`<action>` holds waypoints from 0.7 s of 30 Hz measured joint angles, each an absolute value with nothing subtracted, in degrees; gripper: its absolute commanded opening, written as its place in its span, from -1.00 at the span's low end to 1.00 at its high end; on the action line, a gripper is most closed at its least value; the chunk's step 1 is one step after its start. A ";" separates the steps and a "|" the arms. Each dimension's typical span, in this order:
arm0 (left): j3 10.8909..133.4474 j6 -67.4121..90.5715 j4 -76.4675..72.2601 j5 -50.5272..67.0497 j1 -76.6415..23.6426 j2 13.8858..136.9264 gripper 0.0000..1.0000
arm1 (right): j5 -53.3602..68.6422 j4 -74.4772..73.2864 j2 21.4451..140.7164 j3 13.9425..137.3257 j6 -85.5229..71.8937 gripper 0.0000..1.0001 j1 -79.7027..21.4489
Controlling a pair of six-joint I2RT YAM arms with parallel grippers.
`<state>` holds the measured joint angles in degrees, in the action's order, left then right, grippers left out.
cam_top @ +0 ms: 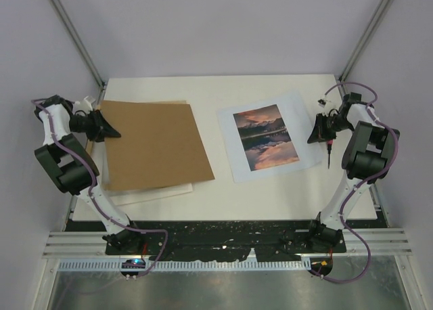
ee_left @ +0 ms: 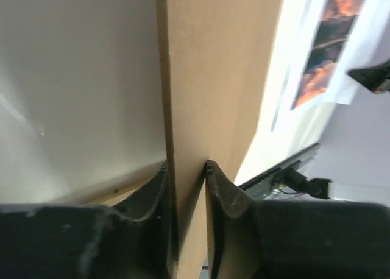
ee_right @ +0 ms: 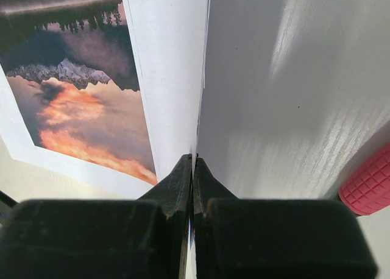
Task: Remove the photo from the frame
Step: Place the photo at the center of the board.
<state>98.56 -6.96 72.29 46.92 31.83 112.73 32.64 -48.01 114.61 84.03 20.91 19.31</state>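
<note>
Brown board (cam_top: 152, 144), sunset photo (cam_top: 266, 137) in right jaws

Hand (ee_left: 186, 167) straddling brown board (ee_left: 213, 78) edge, photo (ee_left: 329, 41) upper right

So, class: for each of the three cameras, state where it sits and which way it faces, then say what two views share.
Top external: above and behind the arms, looking down on the table; both arms, left gripper and right gripper show.
Left wrist: on the left arm, facing along the brown board towards the photo; its fingers straddle the board's edge.
Right wrist: on the right arm, facing the photo's border, pinched between its fingers.
Shared: both wrist views show the photo.
</note>
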 measured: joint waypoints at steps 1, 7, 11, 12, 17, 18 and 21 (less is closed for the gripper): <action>98.56 -6.92 72.05 45.28 31.83 112.73 -0.39 | 32.47 -47.79 114.67 84.01 20.86 -0.84 19.31; 97.69 -6.87 67.46 28.29 31.86 111.61 0.23 | 32.42 -46.46 114.78 82.98 20.75 -0.84 19.31; 97.03 -6.90 63.94 18.11 32.05 110.52 0.77 | 32.49 -45.60 114.76 80.27 20.67 -0.85 19.31; 96.99 -6.76 63.44 16.08 32.05 110.19 0.92 | 32.49 -45.30 114.67 79.50 20.64 -0.85 19.31; 96.66 -6.50 61.89 9.93 32.03 108.79 0.99 | 32.58 -43.55 112.20 74.59 18.85 -0.84 19.05; 96.23 -6.50 61.47 9.15 31.99 108.27 0.99 | 32.62 -42.74 111.15 73.25 18.04 -0.85 18.83; 93.93 -6.48 60.82 7.94 31.70 105.58 0.99 | 32.64 -40.64 107.59 69.04 15.73 -0.85 18.15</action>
